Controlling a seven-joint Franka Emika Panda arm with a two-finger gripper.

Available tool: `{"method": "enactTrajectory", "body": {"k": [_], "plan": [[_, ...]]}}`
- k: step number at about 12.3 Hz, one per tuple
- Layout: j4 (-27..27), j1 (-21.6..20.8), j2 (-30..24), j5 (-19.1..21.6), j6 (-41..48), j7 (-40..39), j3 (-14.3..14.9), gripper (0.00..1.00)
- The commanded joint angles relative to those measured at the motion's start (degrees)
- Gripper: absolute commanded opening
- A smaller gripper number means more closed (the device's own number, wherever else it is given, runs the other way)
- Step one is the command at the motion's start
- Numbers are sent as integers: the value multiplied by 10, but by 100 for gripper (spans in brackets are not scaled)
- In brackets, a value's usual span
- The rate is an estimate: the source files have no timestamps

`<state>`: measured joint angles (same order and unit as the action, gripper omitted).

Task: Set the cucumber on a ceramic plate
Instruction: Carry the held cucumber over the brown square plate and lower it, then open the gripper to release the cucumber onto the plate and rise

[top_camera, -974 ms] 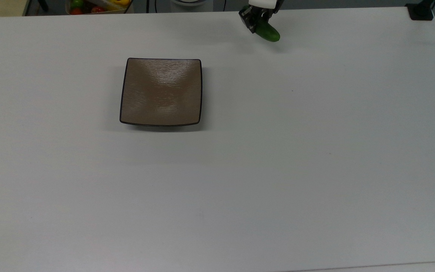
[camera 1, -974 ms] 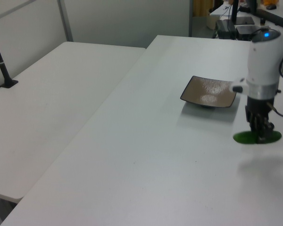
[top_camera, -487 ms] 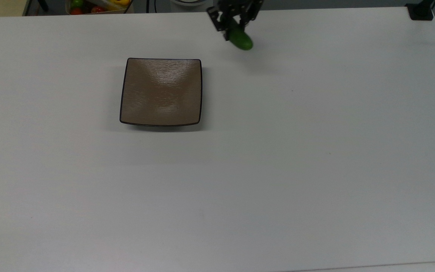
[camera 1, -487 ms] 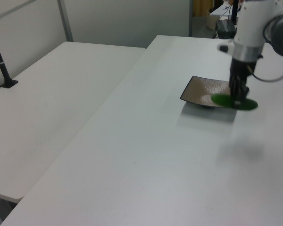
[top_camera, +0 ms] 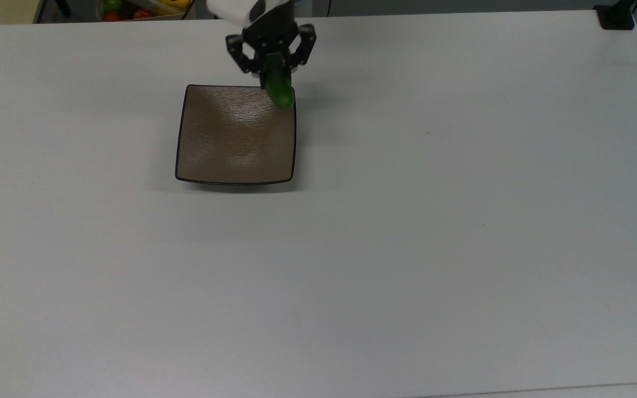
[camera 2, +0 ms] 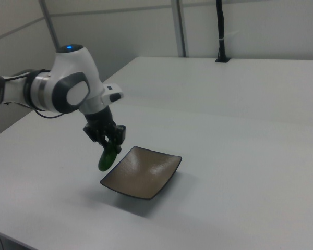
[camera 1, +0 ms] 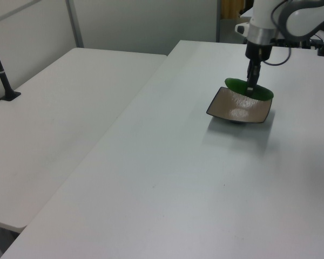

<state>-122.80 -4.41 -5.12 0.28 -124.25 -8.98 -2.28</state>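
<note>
The dark green cucumber hangs in the air, clamped in my gripper, which is shut on it. It hovers over the far right corner of the square brown ceramic plate in the top view. In the right view the cucumber sits just above the plate at its left edge. The left view shows the cucumber lying crosswise above the plate and its far rim.
The plate rests on a large white table. A box of colourful produce stands beyond the table's far edge at the top view's upper left. A black post base sits at the far right corner.
My gripper has carried the cucumber leftward in the top view, from the far right of the plate to over its far right corner. The plate has not moved.
</note>
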Motion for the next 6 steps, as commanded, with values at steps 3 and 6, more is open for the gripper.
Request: {"method": "enactTrajectory", "body": {"k": [3, 6], "plan": [[37, 18, 114, -36, -54, 5, 3, 32], [37, 19, 139, -43, -66, 7, 3, 47]]}}
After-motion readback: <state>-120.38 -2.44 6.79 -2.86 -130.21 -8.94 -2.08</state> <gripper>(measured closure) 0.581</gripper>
